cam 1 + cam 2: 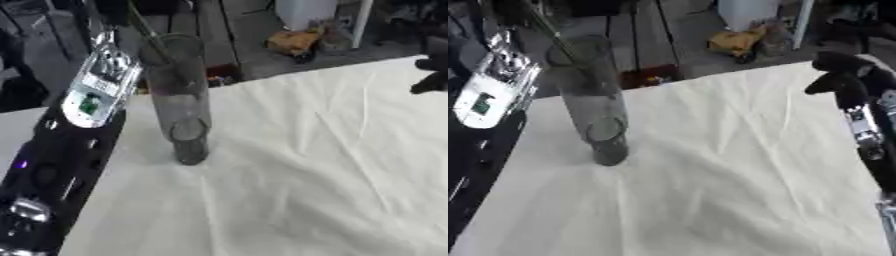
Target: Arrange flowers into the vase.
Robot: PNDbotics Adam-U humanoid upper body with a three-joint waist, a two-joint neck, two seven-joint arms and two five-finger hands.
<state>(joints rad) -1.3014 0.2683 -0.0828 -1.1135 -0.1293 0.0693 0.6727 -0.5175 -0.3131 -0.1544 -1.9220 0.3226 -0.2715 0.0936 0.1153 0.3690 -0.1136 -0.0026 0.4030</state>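
**White cloth, one glass vase, a stem going in**

Creased white cloth (pixel 737 165) covers the table, with grey flooring and clutter beyond its far edge. On the left part of the cloth stands the vase (pixel 179 100), a tall clear glass cylinder with a thick base, upright as far as can be judged. A thin green stem (pixel 149 35) slants down into its mouth from the upper left; no bloom is in view.

The robot's left arm (pixel 61 165), black with a silver segment, runs up the left side just beside the vase, and its hand is cut off at the top, so whether the fingers hold the stem cannot be told. The right hand (pixel 846 77) hovers at the right edge, well apart from the vase, dark fingers pointing left with nothing in them.

Judging by this, the stem is being lowered. Smooth glass on soft cloth could tip, so it should go straight down the middle, clear of the rim
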